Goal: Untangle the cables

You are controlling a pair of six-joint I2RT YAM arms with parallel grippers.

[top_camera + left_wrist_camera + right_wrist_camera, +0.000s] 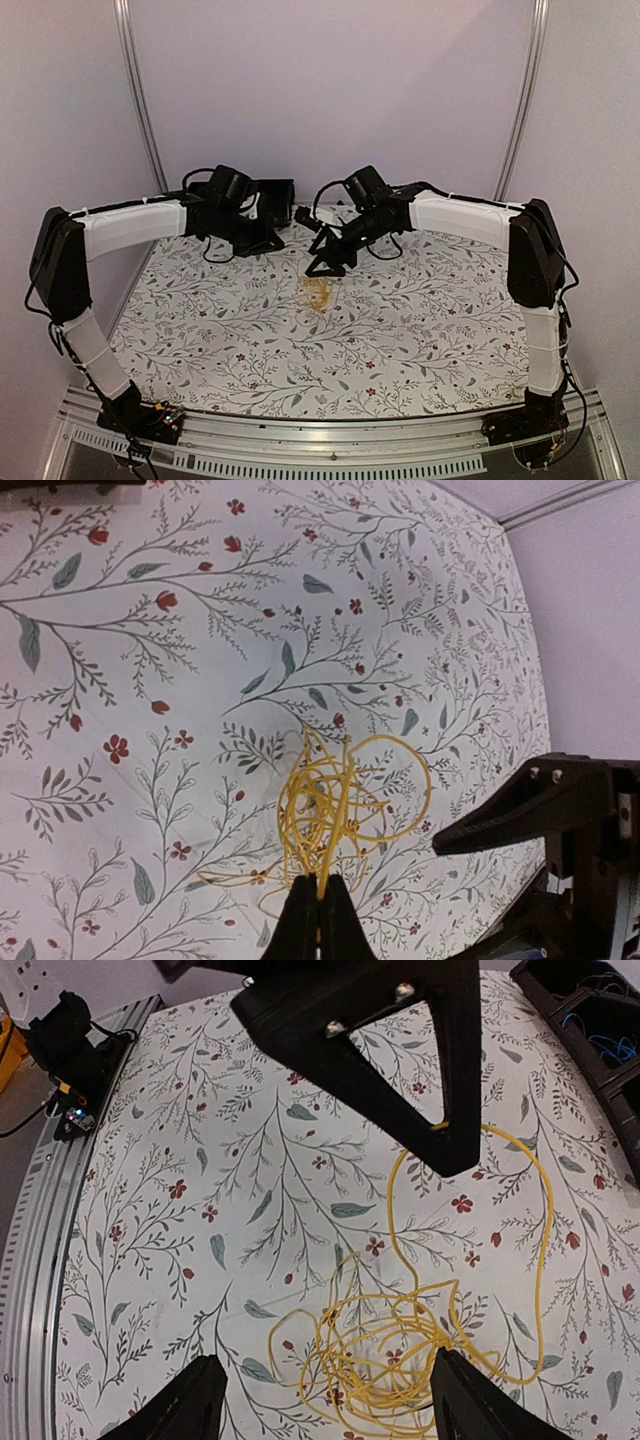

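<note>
Well, yellow cable [340, 805] sits in a loose tangle on the floral table [150, 630], just ahead of the left gripper [318, 920], fingers clenched on one strand. Right gripper [325, 1380] spread wide, tangle betw. its tips, not gripped.

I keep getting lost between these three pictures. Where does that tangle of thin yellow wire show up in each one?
Top external: the tangle of thin yellow wire lies just below the picture's centre, mid-table.
Left wrist: lower middle, with a strand pinched in the left tool at the bottom edge.
Right wrist: lower right of centre, with one long loop rising from it.
Shared landmark: the white flower-printed tablecloth lies under it in every view.
</note>
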